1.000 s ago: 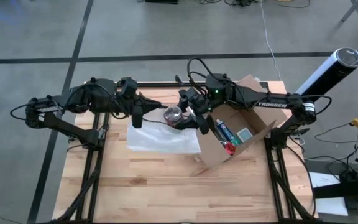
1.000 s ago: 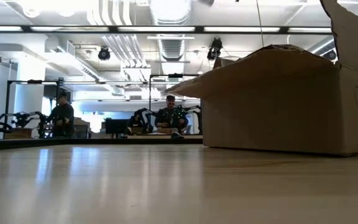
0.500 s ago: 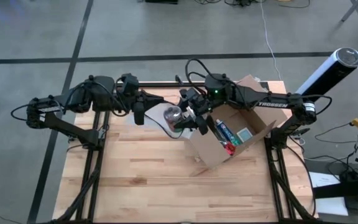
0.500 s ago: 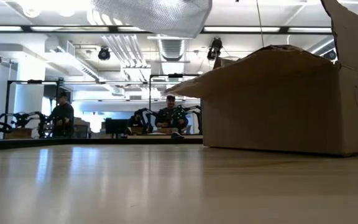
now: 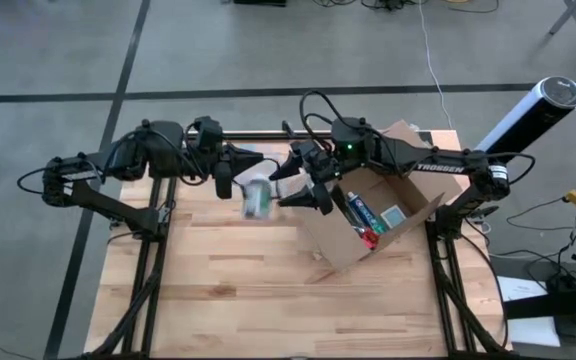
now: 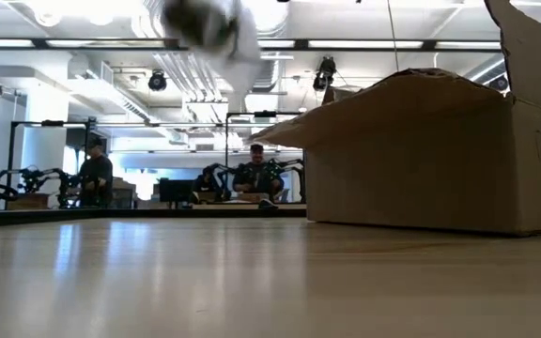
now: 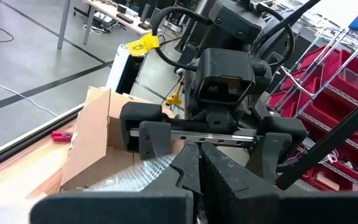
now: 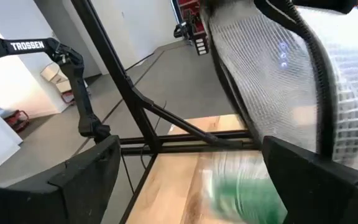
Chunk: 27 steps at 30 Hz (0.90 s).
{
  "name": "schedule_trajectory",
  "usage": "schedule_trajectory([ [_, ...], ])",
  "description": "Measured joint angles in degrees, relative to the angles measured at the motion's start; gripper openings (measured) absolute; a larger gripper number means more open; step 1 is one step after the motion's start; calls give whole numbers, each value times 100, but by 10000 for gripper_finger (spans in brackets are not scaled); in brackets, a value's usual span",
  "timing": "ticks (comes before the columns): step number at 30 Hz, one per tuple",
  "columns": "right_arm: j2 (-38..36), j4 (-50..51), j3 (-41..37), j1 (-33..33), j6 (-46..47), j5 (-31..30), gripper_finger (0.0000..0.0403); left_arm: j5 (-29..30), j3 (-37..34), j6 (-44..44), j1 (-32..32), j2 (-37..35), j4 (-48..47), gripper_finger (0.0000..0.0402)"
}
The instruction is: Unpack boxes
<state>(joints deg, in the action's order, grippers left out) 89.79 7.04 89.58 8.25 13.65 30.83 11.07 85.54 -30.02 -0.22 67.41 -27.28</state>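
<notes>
A: Start with the biggest thing. Where is the cardboard box (image 5: 373, 215)?

B: On the right half of the wooden table (image 5: 228, 300), flaps up, top open. The high view shows a few small packets inside, one reddish, one teal, but they are too small to name. In the low view the box (image 6: 430, 155) fills the right side and its far edge is cut off by the frame. That view sees only its outer wall, not the inside.

A: And the arms?

B: Both reach toward the middle of the table's far edge. The right gripper (image 5: 301, 183) hangs just beside the box's left flap with its jaws spread wide and nothing between them. In its own wrist view the two dark fingers (image 8: 86, 171) stand far apart.

A: The left one?

B: The left gripper (image 5: 222, 185) is over the table left of centre. Its wrist view shows the fingertips (image 7: 194, 165) pressed together, clenched.

A: What's that pale smear between them?

B: A blurred mesh-textured pouch (image 5: 255, 198) with a separate green object below it, between the two grippers. Whether the left gripper pinches it I cannot tell, since the blur hides the contact. The low view catches it as a grey-white streak (image 6: 209, 28) high up, and the right wrist view shows netted material (image 8: 272, 81) close to the lens, partly cut off.

A: Anything smaller?

B: Two people (image 6: 92, 174) seated far back in the room, too distant to make out.
</notes>
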Motion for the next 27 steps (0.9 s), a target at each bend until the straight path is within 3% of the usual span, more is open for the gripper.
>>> schedule_trajectory([
  [15,-45,-43,-1,39,-30,-109,315,-12,0,-52,-4,-4,-78,0],
  [27,-47,-4,-2,42,-213,-258,309,42,-4,-71,-4,-86,-628,0],
])
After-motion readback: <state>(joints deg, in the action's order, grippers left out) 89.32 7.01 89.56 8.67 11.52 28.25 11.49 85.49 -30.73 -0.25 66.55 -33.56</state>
